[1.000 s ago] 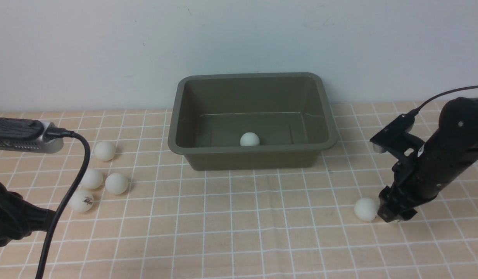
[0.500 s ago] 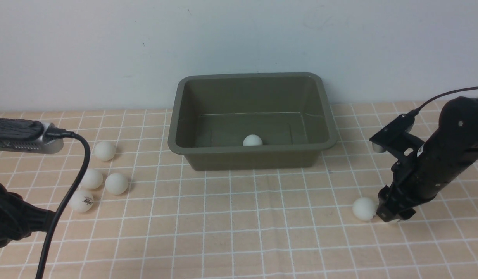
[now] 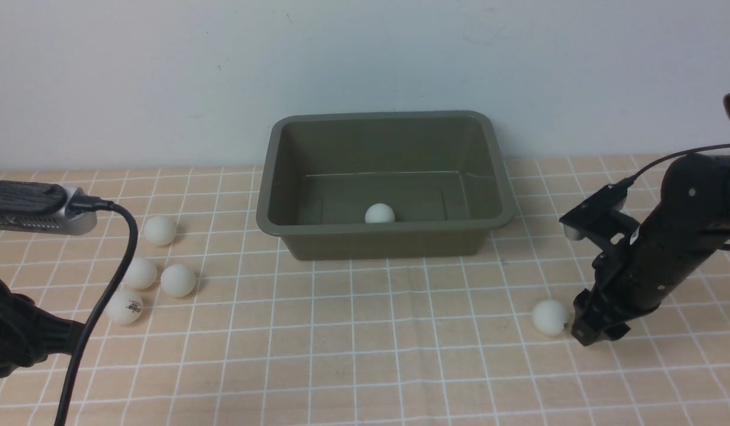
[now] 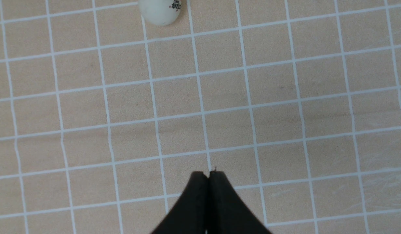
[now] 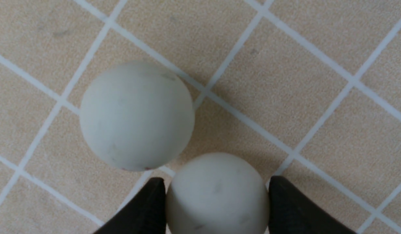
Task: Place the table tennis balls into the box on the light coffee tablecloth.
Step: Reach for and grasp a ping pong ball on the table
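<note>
**Seven balls, one in my right grip**

The black fingers [image 5: 148, 208] of my right gripper [image 5: 216, 182] sit against both sides of a small matte white plastic ball [image 5: 216, 204], part open around it. Whether it is clear of the peach-beige gridded tablecloth [image 3: 400, 331] I can't tell. A second white ball [image 3: 550, 318] lies just beside. My left gripper [image 4: 208, 174] is closed and empty. Four more balls [image 3: 178, 280] cluster on the cloth's left, one lettered. The seventh ball [image 3: 379, 213] rests inside the olive-green rectangular plastic box [image 3: 385, 236], at its near wall.

We see 1 ball [image 3: 380, 213] in the far box [image 3: 386, 242], 4 balls [image 3: 178, 280] on the left, another ball [image 3: 550, 318] just beside our right pincer [image 3: 595, 334] on the tablecloth [image 3: 365, 331].
</note>
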`<state>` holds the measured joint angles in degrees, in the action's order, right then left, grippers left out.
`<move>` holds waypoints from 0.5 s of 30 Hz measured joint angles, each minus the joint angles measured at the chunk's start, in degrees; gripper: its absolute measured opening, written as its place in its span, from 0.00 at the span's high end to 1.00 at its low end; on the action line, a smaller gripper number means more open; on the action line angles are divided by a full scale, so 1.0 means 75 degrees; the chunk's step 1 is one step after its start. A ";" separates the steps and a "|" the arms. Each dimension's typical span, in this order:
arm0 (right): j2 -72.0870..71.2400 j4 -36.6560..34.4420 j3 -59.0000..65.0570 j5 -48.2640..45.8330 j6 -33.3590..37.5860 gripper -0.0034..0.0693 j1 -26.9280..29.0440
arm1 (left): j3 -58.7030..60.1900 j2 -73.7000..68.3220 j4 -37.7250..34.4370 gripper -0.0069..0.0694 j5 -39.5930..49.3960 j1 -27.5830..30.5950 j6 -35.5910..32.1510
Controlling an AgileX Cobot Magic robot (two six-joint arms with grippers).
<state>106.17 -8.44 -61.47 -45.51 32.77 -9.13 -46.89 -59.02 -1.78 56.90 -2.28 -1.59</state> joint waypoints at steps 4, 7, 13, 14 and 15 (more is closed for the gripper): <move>0.0084 0.0213 -0.0271 -0.0528 -0.0104 0.45 0.0000 | 0.0000 0.0000 0.0000 1.00 0.0000 0.0000 0.0000; 0.0112 0.0716 -0.0707 -0.1389 -0.0471 0.45 0.0000 | 0.0000 0.0000 0.0000 1.00 0.0000 0.0000 0.0000; 0.0119 0.1623 -0.2421 -0.3025 -0.1607 0.45 0.0003 | 0.0000 0.0000 0.0005 1.00 0.0000 0.0000 0.0000; 0.0119 0.1595 -0.2645 -0.3100 -0.1666 0.45 0.0003 | 0.0000 0.0000 0.0005 1.00 0.0000 0.0000 0.0000; 0.0119 0.1560 -0.2800 -0.3123 -0.1693 0.45 0.0003 | 0.0000 0.0000 0.0005 1.00 0.0000 0.0000 0.0000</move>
<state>107.06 3.26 -82.48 -68.93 20.08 -9.11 -46.89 -59.02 -1.74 56.90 -2.28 -1.59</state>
